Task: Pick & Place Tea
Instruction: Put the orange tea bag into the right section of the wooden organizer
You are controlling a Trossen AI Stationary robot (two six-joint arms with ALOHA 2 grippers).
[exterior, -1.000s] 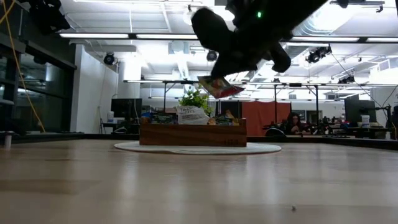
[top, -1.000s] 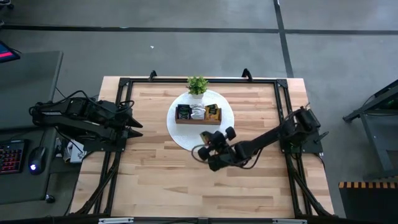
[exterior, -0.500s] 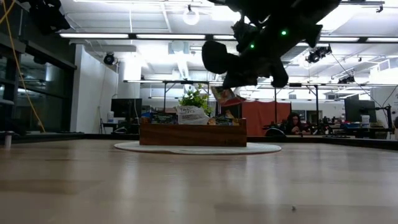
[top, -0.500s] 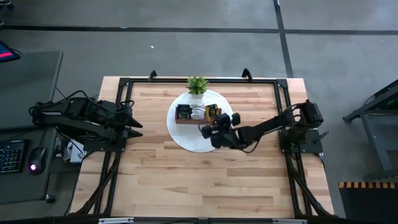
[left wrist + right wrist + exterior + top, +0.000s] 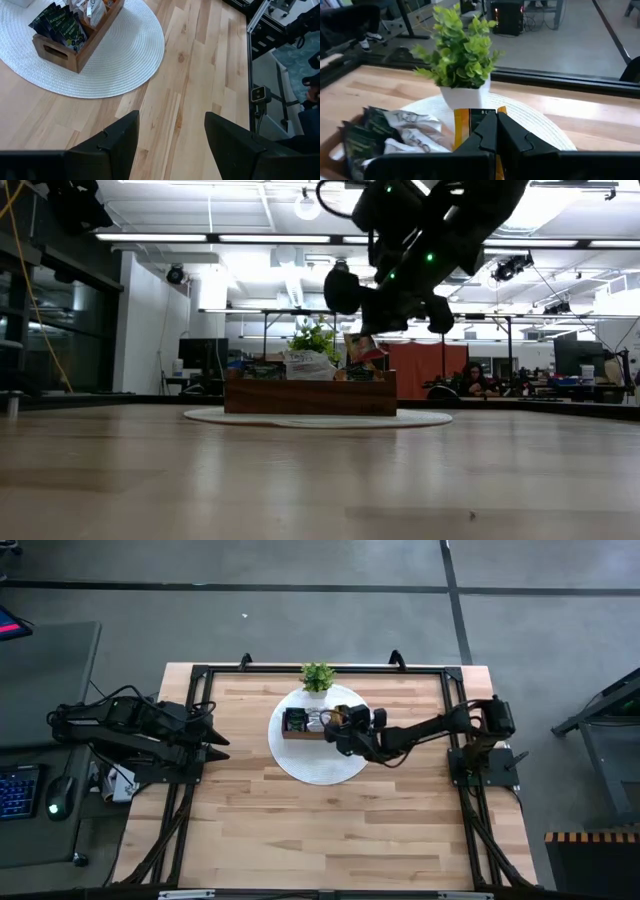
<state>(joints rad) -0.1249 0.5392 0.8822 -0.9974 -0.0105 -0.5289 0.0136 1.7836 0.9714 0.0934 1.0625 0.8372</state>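
Above the wooden tray's (image 5: 310, 392) right compartment, the right gripper (image 5: 372, 332) pinches an orange tea sachet (image 5: 363, 347); placing is under way. Next: lower, then release. Left gripper (image 5: 170, 145) waits, parted.

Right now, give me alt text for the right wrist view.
The right gripper is shut on an orange tea sachet, with the potted plant just beyond it. Dark and white sachets lie close beside it, above a white round mat.

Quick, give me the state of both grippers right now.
Left gripper: open, holding nothing, parked at the table's left edge.
Right gripper: shut on an orange tea bag, above the wooden tray.
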